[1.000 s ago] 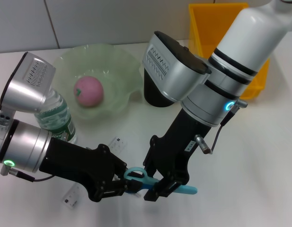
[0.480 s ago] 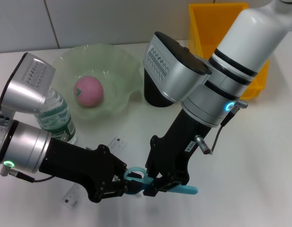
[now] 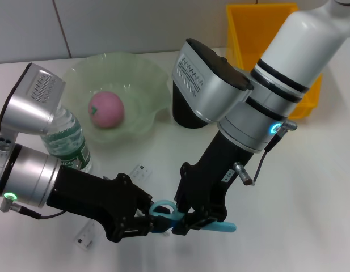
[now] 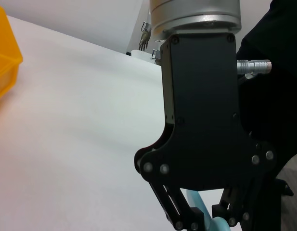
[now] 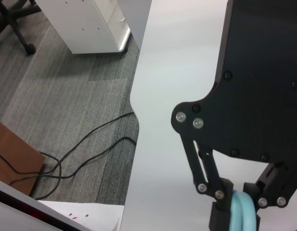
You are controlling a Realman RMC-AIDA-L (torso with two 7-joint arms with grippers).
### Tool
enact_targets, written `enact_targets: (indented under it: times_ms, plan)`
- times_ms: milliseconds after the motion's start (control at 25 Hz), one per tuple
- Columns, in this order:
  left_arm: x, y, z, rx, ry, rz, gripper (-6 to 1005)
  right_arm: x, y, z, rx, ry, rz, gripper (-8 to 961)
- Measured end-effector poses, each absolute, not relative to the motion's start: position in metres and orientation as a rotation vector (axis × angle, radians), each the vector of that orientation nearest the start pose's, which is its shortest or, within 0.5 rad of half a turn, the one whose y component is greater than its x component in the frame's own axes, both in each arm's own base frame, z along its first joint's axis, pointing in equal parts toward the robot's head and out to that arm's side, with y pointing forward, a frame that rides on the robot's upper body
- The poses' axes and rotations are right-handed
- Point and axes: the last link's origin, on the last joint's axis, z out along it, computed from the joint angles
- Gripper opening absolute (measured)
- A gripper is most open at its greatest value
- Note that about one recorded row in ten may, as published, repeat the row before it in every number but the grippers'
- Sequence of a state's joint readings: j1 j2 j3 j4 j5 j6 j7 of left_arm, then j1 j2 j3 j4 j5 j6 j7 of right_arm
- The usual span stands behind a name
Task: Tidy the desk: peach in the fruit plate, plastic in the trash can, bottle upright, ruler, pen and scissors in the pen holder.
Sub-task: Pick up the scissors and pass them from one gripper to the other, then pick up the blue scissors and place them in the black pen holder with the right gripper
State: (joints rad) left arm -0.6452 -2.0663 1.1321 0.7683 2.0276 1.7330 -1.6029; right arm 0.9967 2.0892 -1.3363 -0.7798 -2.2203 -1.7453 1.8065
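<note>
The scissors (image 3: 189, 220) are in the air above the desk (image 3: 311, 192), caught between the two grippers — the light blue sheath points toward the robot's right and the darker blue finger loop toward its left. The left gripper (image 3: 151, 222) has its fingers clamped on the loop end. The right gripper (image 3: 198, 222) comes down over the middle of the scissors with its fingers closed on them beside the sheath; in the right wrist view its black fingers (image 4: 187, 216) straddle the pale blue plastic. Behind the arms, the peach (image 3: 106, 109) sits inside the fruit plate (image 3: 146, 73). The bottle (image 3: 67, 141) stands upright just beside the plate, on the robot's left. The pen holder (image 3: 185, 116) shows behind the right arm, between the plate and the trash can (image 3: 243, 28). The ruler (image 3: 142, 169) lies flat on the desk — partly hidden by the left arm.
</note>
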Motion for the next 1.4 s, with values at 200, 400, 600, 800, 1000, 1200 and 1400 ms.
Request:
enact_targets:
  times_ms: [200, 400, 600, 800, 1000, 1200, 1400]
  plan:
    - [-0.195, 0.312, -0.035, -3.311, -0.457, -0.367, 224, 0.108, 0.338, -0.063, -3.473, 0.059, -0.359, 117]
    - [-0.195, 0.314, -0.033, -3.291, -0.468, -0.394, 228, 0.108, 0.338, -0.063, -3.474, 0.059, -0.361, 106]
    - [-0.196, 0.315, -0.031, -3.285, -0.469, -0.398, 424, 0.108, 0.339, -0.062, -3.474, 0.054, -0.363, 93]
    - [-0.196, 0.316, -0.029, -3.28, -0.468, -0.407, 640, 0.108, 0.338, -0.061, -3.475, 0.05, -0.364, 98]
    - [-0.199, 0.316, -0.025, -3.261, -0.48, -0.435, 801, 0.109, 0.338, -0.061, -3.475, 0.056, -0.362, 103]
    - [-0.211, 0.309, -0.018, -3.223, -0.512, -0.5, 801, 0.119, 0.337, -0.054, -3.455, 0.091, -0.319, 108]
    - [-0.219, 0.304, -0.011, -3.193, -0.519, -0.571, 801, 0.129, 0.341, -0.04, -3.415, 0.177, -0.229, 113]
